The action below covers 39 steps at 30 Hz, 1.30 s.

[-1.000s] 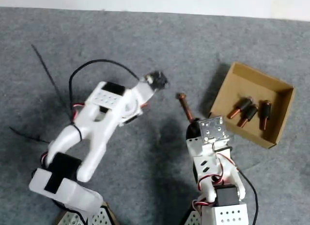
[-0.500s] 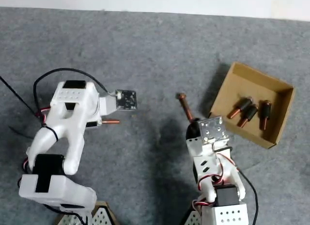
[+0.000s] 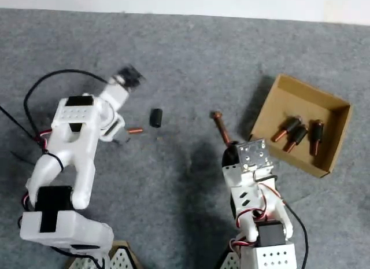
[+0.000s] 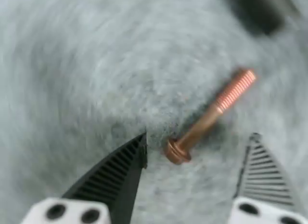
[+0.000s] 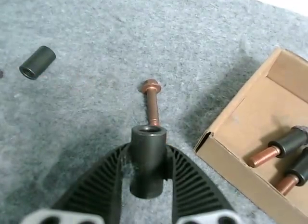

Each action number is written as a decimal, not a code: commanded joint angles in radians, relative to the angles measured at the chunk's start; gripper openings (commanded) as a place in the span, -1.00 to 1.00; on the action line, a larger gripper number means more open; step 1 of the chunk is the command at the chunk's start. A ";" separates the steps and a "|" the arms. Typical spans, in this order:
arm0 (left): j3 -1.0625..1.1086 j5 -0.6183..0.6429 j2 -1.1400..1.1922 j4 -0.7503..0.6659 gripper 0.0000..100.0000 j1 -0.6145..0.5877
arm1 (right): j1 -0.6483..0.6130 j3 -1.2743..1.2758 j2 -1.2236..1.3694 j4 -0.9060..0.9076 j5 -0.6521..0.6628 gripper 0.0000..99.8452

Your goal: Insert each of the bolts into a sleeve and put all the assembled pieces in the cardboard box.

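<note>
left wrist view: my left claw (image 4: 198,139) is released, fingers spread wide just above the grey carpet (image 4: 72,65). a copper bolt (image 4: 209,117) lies flat between them, its flanged head nearest me and its threaded end pointing away (the head sits closer to one finger than the other). in the right wrist view my right claw (image 5: 148,159) is clenched on a black sleeve (image 5: 148,139), held upright with its bore facing up. straight ahead of that claw a second bolt (image 5: 152,101) lies on the carpet, head far from me, threaded end reaching the sleeve's rim; whether they touch i cannot tell. ahead and to its left a loose sleeve (image 5: 37,62) lies on its side. near on its right is the cardboard box (image 5: 226,137), with assembled pieces (image 5: 281,149) lying inside.
</note>
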 commanded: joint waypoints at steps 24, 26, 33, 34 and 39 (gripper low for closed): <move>0.047 1.508 -0.042 0.245 -0.35 0.108 | 0.005 0.045 -0.021 -0.025 0.005 -0.99; 0.041 1.536 -0.042 0.241 -0.35 0.108 | 0.005 0.045 -0.021 -0.025 0.005 -0.99; 0.047 1.634 -0.042 0.106 -0.35 0.104 | 0.005 0.045 -0.021 -0.025 0.005 -0.99; 0.044 1.640 -0.042 0.106 -0.35 0.105 | 0.005 0.045 -0.021 -0.025 0.005 -0.99; 0.039 1.639 0.004 0.097 -0.35 0.102 | 0.005 0.047 -0.021 -0.025 0.005 -0.99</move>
